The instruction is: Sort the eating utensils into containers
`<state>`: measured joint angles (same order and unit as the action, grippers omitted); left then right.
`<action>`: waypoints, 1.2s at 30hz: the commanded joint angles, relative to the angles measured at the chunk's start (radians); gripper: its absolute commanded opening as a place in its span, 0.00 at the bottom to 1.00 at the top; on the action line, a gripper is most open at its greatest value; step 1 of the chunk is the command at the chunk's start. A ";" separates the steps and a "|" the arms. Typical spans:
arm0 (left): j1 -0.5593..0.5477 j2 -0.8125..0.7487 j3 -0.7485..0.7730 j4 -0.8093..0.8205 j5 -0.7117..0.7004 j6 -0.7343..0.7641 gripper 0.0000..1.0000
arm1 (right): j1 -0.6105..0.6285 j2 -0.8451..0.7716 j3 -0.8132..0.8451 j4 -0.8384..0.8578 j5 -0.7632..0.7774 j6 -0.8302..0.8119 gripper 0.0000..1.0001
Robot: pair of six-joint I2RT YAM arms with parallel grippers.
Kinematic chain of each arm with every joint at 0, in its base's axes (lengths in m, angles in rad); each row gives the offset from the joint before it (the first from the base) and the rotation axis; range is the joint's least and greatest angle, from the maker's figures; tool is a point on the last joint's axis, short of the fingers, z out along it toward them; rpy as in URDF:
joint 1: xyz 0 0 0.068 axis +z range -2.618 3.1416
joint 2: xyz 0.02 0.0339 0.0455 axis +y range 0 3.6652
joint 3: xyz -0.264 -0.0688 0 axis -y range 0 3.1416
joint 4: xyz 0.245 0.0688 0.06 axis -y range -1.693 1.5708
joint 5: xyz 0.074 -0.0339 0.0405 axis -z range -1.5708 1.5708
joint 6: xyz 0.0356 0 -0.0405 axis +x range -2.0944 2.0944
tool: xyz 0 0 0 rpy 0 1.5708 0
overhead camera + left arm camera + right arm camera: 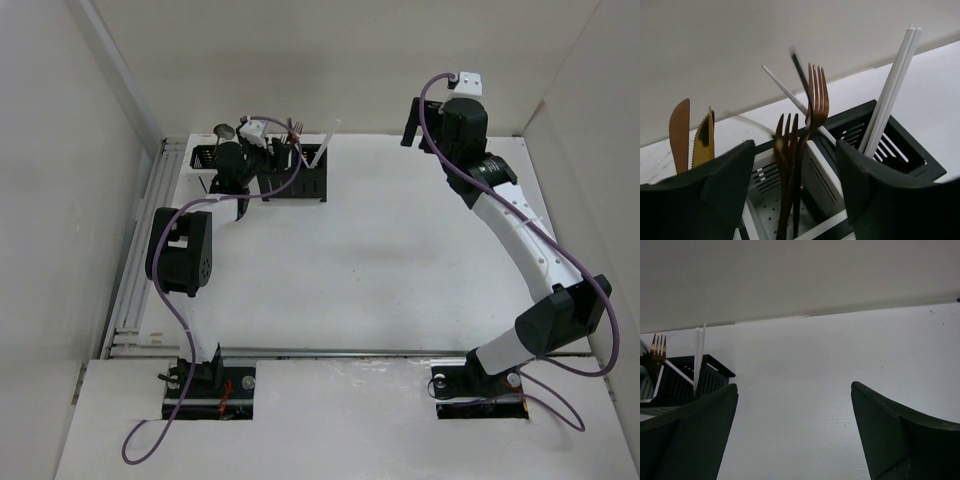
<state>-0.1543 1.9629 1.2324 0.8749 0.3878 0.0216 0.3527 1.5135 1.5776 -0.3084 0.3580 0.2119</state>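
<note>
The left claw [794, 150], jaws parted at the far-left corner of the bench [400, 260], straddles copper forks [817, 97] standing in a white caddy [821, 182] without gripping them. White sticks [895, 85] lean in the black caddy [912, 152] beyond. The drop-off looks done; the next move calls for a straight lift clear of the tines. The right claw [794, 387] gapes empty.

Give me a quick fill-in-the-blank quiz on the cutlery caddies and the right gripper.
1. The white sticks stand in the end caddy, which is coloured ___.
2. The copper forks stand in the next caddy, which is coloured ___.
3. The right gripper, its jaws apart, holds ___.
Missing words: black; white; nothing.
</note>
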 commanded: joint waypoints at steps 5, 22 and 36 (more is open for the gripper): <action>0.010 -0.093 -0.005 0.032 -0.047 -0.025 1.00 | -0.006 -0.044 0.033 0.012 -0.019 -0.051 0.99; 0.022 -0.516 0.076 -0.611 -0.808 -0.138 1.00 | -0.052 -0.282 -0.128 -0.040 -0.117 -0.120 0.99; 0.111 -1.171 -0.315 -0.901 -0.903 -0.184 1.00 | -0.023 -0.475 -0.286 -0.020 -0.134 -0.031 0.99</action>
<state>-0.0338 0.8959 0.9745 -0.0158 -0.4576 -0.1505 0.3099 1.0763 1.3087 -0.3584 0.2356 0.1520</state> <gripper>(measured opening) 0.997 0.993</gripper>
